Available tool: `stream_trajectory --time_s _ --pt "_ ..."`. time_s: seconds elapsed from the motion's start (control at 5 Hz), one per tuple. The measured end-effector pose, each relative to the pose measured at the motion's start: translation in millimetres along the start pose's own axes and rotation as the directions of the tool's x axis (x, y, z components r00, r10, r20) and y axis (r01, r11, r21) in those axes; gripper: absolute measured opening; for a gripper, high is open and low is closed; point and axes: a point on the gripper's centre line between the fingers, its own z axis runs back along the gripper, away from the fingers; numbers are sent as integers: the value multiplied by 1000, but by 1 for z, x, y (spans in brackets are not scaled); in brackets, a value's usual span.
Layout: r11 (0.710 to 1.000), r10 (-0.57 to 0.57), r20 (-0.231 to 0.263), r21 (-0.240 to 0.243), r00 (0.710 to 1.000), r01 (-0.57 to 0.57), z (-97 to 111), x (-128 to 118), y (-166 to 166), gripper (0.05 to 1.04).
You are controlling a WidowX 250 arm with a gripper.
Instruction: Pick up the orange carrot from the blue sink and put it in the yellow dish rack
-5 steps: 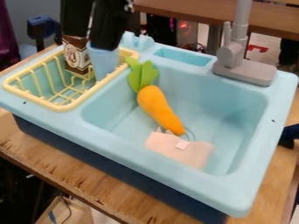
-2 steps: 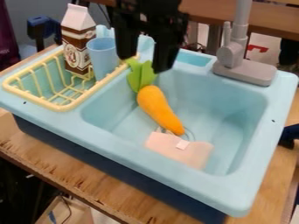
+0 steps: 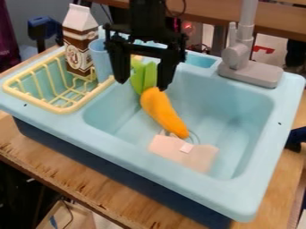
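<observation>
The black gripper (image 3: pixel 143 84) hangs over the back left part of the sink basin, open, its two fingers on either side of the green leaves of the toy carrot (image 3: pixel 161 111). Nothing is held between them; whether a finger touches the leaves, I cannot tell. The carrot lies in the light blue sink (image 3: pixel 245 120), leaves toward the back left, its orange tip down by a pale pink piece (image 3: pixel 184 153) near the drain.
Left of the basin, a yellow dish rack (image 3: pixel 62 108) holds a brown and white carton (image 3: pixel 79 42) and a blue cup (image 3: pixel 101 60). A grey faucet (image 3: pixel 251 71) stands at the sink's back right.
From over the rack at the upper left, the gripper has moved right to the carrot's leaves, uncovering the carton. Most recently it has turned to show both fingers. The carrot has stayed put.
</observation>
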Motion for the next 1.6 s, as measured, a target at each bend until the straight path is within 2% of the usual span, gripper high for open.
stream_trajectory --time_s 0.2,0.4,0.6,1.0,1.2,1.4,1.6 --pt "991 132 75 -28 988 -130 1 2 5 1008" --pt "985 163 90 -71 983 -157 -13 17 5 1008" --pt "981 189 102 -68 977 -182 -25 24 4 1008" --pt "985 160 75 -74 984 -155 -57 34 -24 1008" --pt "982 178 53 -65 983 -175 -66 41 -31 1008" --pt "978 206 19 -31 978 -205 -73 44 -30 961" --pt "987 162 5 6 987 -162 -70 42 -26 723"
